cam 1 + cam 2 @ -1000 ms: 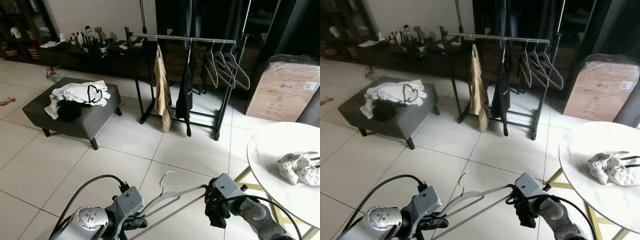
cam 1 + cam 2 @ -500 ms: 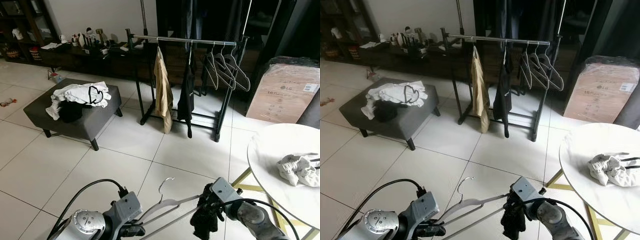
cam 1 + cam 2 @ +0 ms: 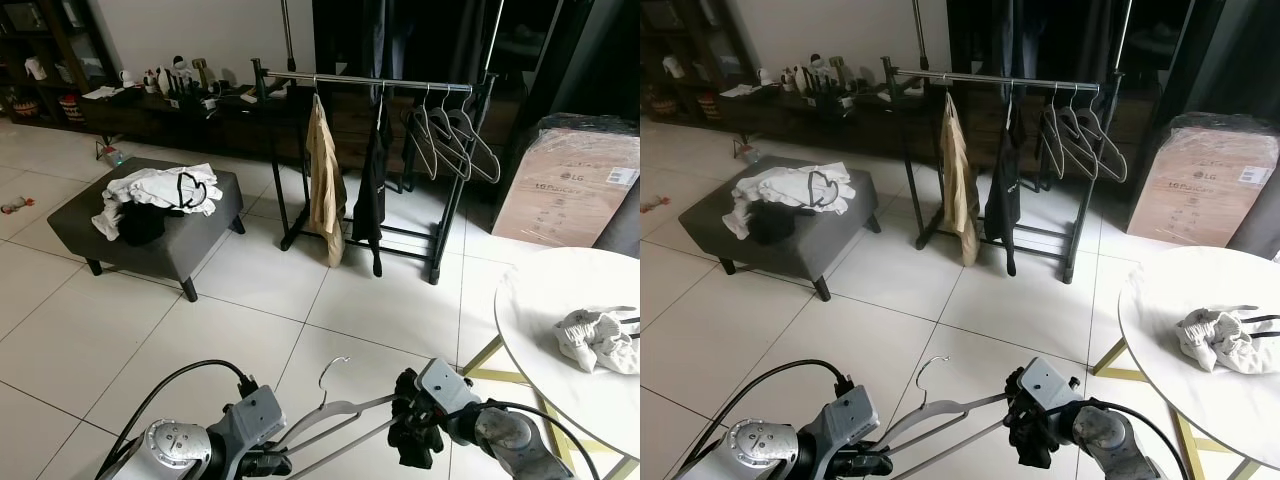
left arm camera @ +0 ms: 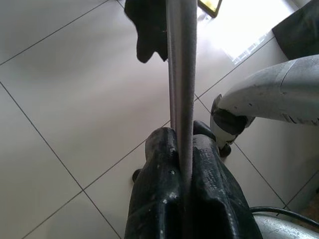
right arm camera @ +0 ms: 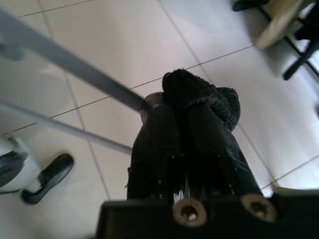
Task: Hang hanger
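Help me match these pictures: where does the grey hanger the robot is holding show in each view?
Left eye view: hanger low centre, between the arms.
Right eye view: hanger low, left of centre.
Left wrist view: hanger clamped in left tool.
Right wrist view: hanger reaching right tool.
Shared landmark: white floor tiles.

You have a grey hanger (image 3: pixel 340 412), black end effector fingers (image 4: pixel 164 199), white floor tiles (image 3: pixel 150 330), a tan garment (image 3: pixel 323 180) far on the rail.

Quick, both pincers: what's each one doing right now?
Left pincer: closed on one end of the grey hanger.
Right pincer: closed, gripping a dark cloth beside the hanger's other end.
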Available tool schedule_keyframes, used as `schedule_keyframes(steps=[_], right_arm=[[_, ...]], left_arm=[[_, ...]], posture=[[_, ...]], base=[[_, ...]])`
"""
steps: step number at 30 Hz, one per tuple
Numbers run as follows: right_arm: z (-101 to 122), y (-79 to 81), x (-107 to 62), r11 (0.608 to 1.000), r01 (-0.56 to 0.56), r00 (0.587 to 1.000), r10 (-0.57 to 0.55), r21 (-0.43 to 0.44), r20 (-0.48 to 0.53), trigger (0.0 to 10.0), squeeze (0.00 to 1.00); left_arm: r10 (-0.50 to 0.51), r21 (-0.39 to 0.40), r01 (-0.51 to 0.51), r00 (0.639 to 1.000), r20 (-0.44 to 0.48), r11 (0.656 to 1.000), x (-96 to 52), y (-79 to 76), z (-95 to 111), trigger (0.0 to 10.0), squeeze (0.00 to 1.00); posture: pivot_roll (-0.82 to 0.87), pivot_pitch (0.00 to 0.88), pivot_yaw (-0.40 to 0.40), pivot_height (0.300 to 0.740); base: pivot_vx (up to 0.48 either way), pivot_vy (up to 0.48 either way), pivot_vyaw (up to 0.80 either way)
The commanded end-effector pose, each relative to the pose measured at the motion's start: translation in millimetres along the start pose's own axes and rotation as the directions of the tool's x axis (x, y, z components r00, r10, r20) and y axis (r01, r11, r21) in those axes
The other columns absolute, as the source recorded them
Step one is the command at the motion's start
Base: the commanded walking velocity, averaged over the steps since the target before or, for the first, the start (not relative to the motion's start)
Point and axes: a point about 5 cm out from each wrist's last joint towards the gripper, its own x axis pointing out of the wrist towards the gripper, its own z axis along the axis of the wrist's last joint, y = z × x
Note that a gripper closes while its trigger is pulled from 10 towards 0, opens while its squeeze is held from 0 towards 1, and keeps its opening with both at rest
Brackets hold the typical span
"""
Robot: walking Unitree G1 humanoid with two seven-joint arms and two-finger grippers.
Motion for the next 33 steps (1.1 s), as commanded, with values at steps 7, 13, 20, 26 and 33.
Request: schedule_keyframes(steps=[7, 13, 20, 26, 33], right_arm=[[12.5, 10.9, -12.3, 0.967, -0.253, 0.967, 0.253, -0.001, 0.021, 10.0, 0.00], [30.9, 10.0, -22.1, 0.942, -0.334, 0.940, 0.336, -0.040, 0.052, 10.0, 0.00], [48.0, 3.7, -27.6, 0.951, -0.295, 0.952, 0.301, -0.094, 0.055, 10.0, 0.00], [49.0, -32.4, -19.8, 0.970, 0.045, 0.999, -0.050, -0.241, -0.018, 10.0, 0.00], [39.5, -30.7, -13.7, 0.964, 0.082, 0.992, -0.103, -0.253, -0.072, 10.0, 0.00]], left_arm=[[-0.013, 0.007, 0.013, 1.000, 0.004, 1.000, 0.8, 1.3, 3.2, 10.0, 0.00], [-0.018, 0.012, 0.018, 1.000, 0.007, 1.000, 0.7, 1.6, 4.9, 10.0, 0.00], [-0.026, 0.010, 0.026, 1.000, 0.012, 1.000, 1.2, 0.1, 5.9, 10.0, 0.00], [-0.028, 0.008, 0.028, 1.000, 0.010, 1.000, 1.8, -1.8, 5.6, 10.0, 0.00], [0.162, -0.033, -0.160, 0.981, 0.106, 0.987, 2.5, 17.8, 19.6, 10.0, 0.00]], posture=[[-0.06, 0.059, 0.025, 0.740], [-0.06, 0.071, 0.025, 0.740], [-0.06, 0.075, 0.023, 0.740], [-0.06, 0.076, 0.022, 0.740], [-0.05, 0.080, 0.015, 0.740]], base=[[0.000, 0.000, 0.00], [0.000, 0.000, 0.00], [0.000, 0.000, 0.00], [0.000, 0.000, 0.00], [0.000, 0.000, 0.00]])
